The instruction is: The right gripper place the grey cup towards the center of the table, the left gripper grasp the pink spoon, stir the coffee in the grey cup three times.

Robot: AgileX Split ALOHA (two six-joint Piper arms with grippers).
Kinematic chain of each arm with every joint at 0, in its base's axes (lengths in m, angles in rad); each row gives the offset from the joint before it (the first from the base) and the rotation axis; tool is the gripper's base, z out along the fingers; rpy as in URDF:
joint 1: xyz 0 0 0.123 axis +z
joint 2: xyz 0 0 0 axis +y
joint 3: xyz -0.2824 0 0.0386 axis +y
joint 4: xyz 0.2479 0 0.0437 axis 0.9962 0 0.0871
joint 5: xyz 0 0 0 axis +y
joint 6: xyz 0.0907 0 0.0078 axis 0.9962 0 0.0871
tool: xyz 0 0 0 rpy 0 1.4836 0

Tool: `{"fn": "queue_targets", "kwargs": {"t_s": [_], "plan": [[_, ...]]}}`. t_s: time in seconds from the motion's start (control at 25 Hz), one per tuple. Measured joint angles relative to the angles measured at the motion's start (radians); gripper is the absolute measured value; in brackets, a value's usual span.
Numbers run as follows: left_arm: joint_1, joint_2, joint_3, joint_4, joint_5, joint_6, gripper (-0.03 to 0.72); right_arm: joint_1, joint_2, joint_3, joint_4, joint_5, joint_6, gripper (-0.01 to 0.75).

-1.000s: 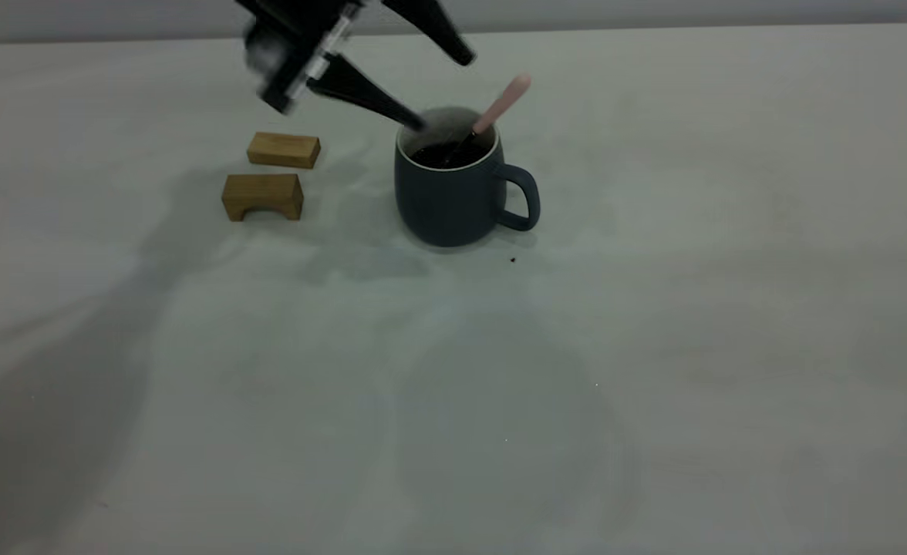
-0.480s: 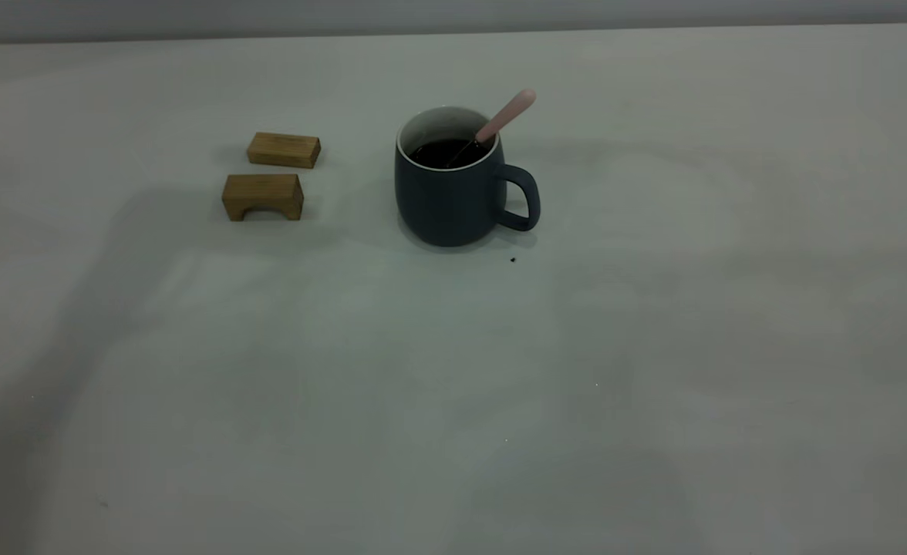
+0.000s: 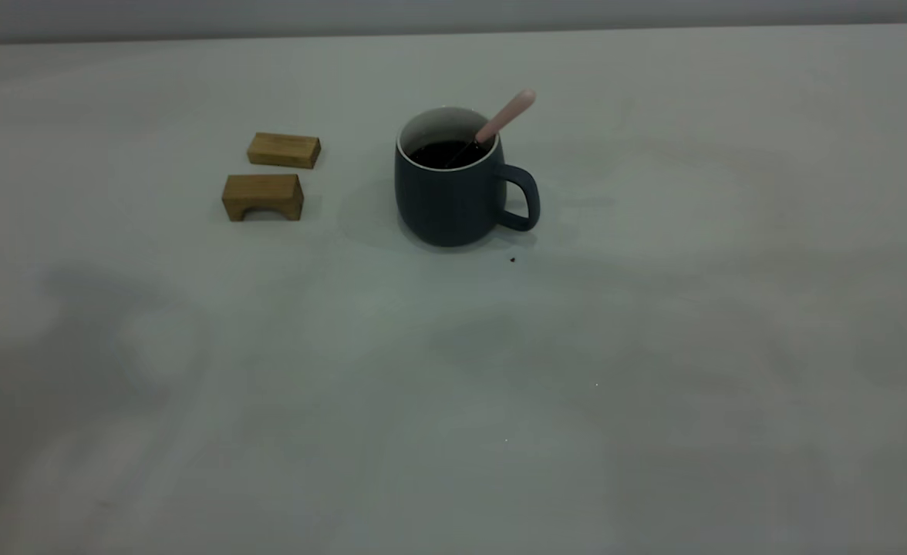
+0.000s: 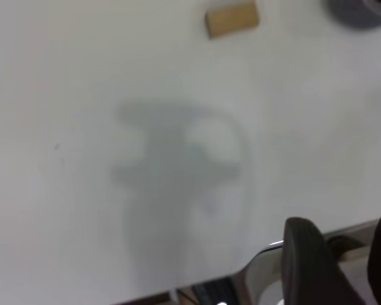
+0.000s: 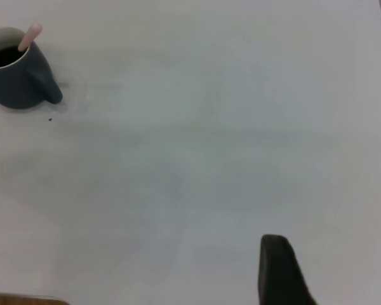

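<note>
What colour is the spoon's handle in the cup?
Pale pink. The pink spoon leans in the grey cup; the exterior view shows it best.

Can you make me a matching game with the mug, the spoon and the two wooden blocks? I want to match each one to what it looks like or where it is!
Things:
1. grey cup
2. pink spoon
3. flat wooden block
4. arched wooden block

Descriptions:
A. has a notch cut under it, nearer the camera
B. leans against the rim, bowl end in the coffee
C. lies flat, farther back on the table
D. stands upright, handle to the right in the exterior view

Pairs: 1-D, 2-B, 3-C, 4-A
</note>
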Motion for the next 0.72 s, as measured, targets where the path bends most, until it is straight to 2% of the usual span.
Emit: {"fn": "queue_targets", "kwargs": {"t_s": [0.24, 0.48, 0.56, 0.72], "plan": [[0.000, -0.423, 0.368, 0.008, -0.008, 0.011, 0.283, 0.000, 0.000, 0.000, 0.000, 0.000, 0.000, 0.438], [0.006, -0.898, 0.637, -0.011, 0.003, 0.012, 0.281, 0.000, 0.000, 0.000, 0.000, 0.000, 0.000, 0.438], [0.036, -1.039, 0.692, -0.027, -0.011, 0.012, 0.281, 0.000, 0.000, 0.000, 0.000, 0.000, 0.000, 0.438], [0.141, -1.193, 0.775, -0.039, -0.042, 0.012, 0.281, 0.000, 0.000, 0.000, 0.000, 0.000, 0.000, 0.438]]}}
